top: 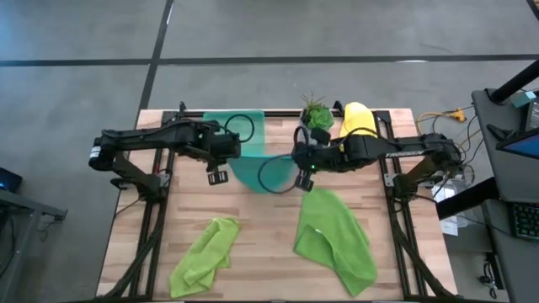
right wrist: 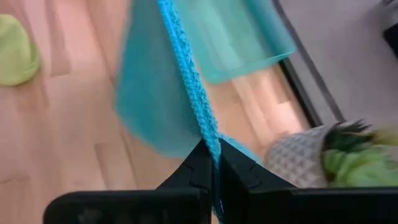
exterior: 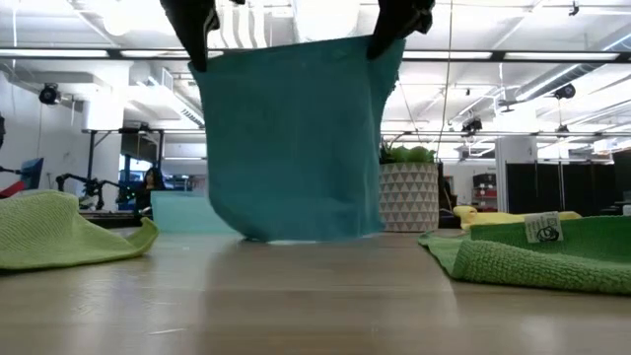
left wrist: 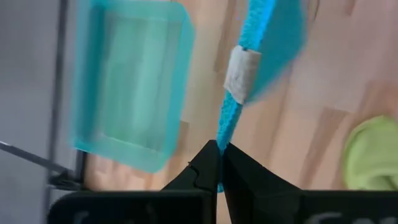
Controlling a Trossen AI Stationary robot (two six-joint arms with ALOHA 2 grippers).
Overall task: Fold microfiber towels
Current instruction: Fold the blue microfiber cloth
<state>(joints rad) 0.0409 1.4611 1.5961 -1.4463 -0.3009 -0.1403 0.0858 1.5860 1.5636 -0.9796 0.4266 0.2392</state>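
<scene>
High view: my wooden table point(top: 261, 252) is the biggest thing here, and over its far middle I hold the teal microfiber towel point(exterior: 291, 138) up between both arms. It hangs as a broad sheet, its top edge running left to right from one claw to the other, its bottom edge touching or just clearing the tabletop in the low view. The next move, I judge, turns on that line: the cloth falls straight below my claws, and neither arm is nearer, since each holds one top corner. A large lime green towel point(top: 337, 240) lies spread near right, and a crumpled lime green towel point(top: 206, 252) near left, both well apart from the hanging one. The green plastic tray point(top: 240, 128) sits far left, beside the potted plant point(top: 317, 112) and the yellow towel point(top: 358, 119) at the far edge. My left gripper point(left wrist: 217, 163) is clenched on the teal towel's hem, near its white tag point(left wrist: 242, 74). My right gripper point(right wrist: 214, 158) is likewise pinched tight on the other corner.
</scene>
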